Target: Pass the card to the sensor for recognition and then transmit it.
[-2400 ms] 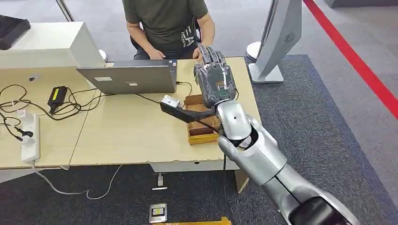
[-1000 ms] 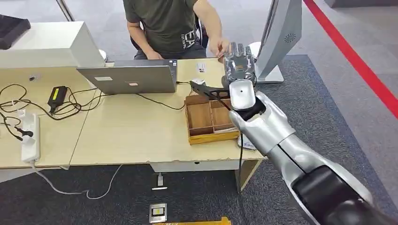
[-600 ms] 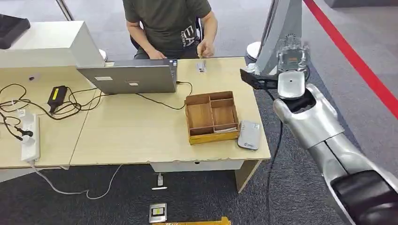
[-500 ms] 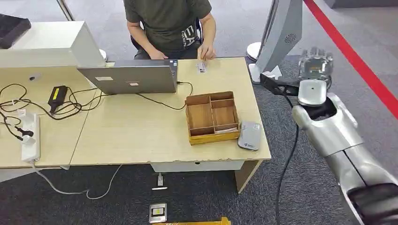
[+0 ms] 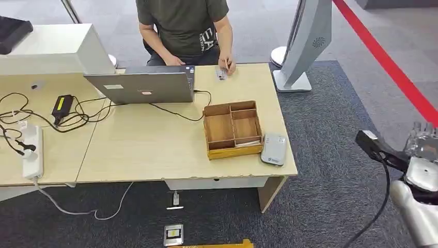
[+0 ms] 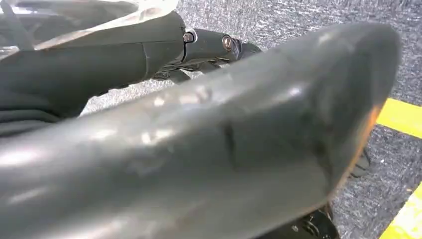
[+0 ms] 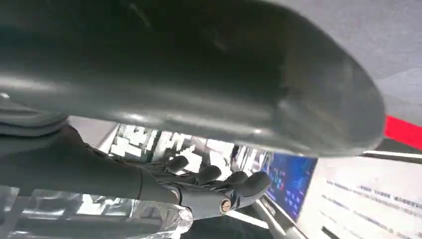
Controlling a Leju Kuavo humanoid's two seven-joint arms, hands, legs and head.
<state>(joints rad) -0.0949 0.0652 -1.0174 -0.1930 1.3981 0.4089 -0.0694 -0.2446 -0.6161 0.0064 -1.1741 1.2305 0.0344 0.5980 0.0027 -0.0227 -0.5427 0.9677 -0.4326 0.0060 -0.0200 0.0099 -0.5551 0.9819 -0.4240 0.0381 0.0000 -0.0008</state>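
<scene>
Right hand: the grey many-fingered right hand [image 5: 424, 144] is raised over the dark carpet, well to the right of the table; fingers point up and lie side by side, nothing between them; in the right wrist view the dark fingers [image 7: 209, 181] reach out slightly curled and hold nothing.
Left hand: the left hand [image 6: 209, 42] shows as dark parts above the grey carpet; how its fingers lie cannot be told.
Card: the small pale card [image 5: 221, 74] lies flat on the far edge of the light wooden table [image 5: 150, 144], under the fingertips of the seated person's hand [image 5: 227, 64].
Sensor: the flat grey rounded card reader [image 5: 274, 149] lies at the table's near right corner, just beside the brown wooden compartment box [image 5: 232, 129].
Laptop: the open grey laptop [image 5: 142, 85] stands left of the card.
</scene>
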